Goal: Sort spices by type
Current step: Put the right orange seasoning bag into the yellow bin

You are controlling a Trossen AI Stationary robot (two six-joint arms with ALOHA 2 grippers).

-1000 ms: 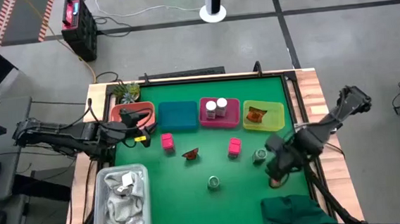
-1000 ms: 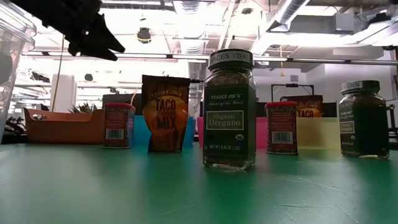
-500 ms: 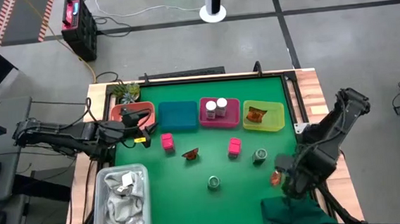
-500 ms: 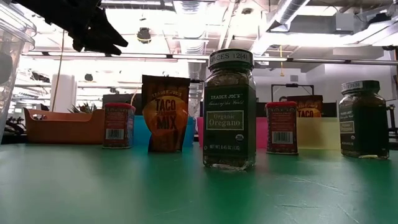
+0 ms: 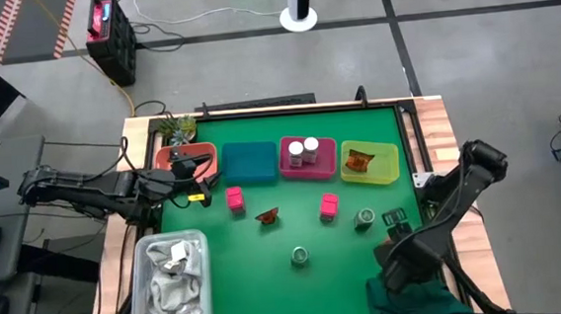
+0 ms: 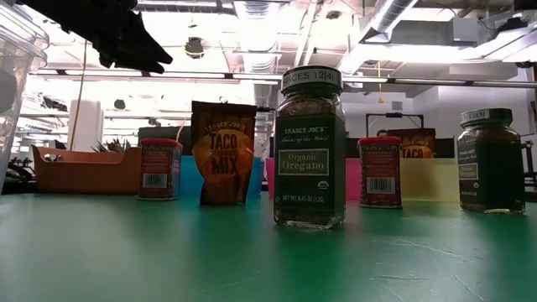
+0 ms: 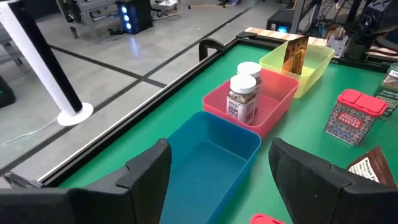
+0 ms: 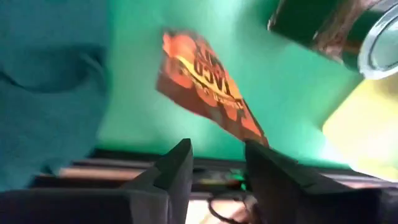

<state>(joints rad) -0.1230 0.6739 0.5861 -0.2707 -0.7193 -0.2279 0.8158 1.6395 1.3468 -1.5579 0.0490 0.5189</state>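
My right gripper [image 5: 395,264] hangs open, pointing down, near the table's right edge. An orange-brown foil packet [image 8: 208,93] lies flat on the green mat just beyond its fingers; the arm hides this packet in the high view. My left gripper [image 5: 198,169] waits open at the far left facing the blue bin [image 7: 208,155]. Standing loose on the mat are two pink blocks [image 5: 234,198] [image 5: 329,206], another packet [image 5: 268,215] and two green glass jars [image 5: 299,258] [image 5: 364,218]. Two white-capped jars [image 5: 303,152] stand in the pink bin.
A dark green cloth [image 5: 419,298] lies bunched at the near right corner, right beside my right gripper. The yellow bin [image 5: 388,169] holds a packet. A clear tub [image 5: 175,278] of white wrappers stands near left, an orange bin [image 5: 174,157] far left.
My right gripper has swung toward the table's near edge and sunk, rolling about its own axis as it went. It now stands over the foil packet by the green cloth. The packet has stayed where it lay.
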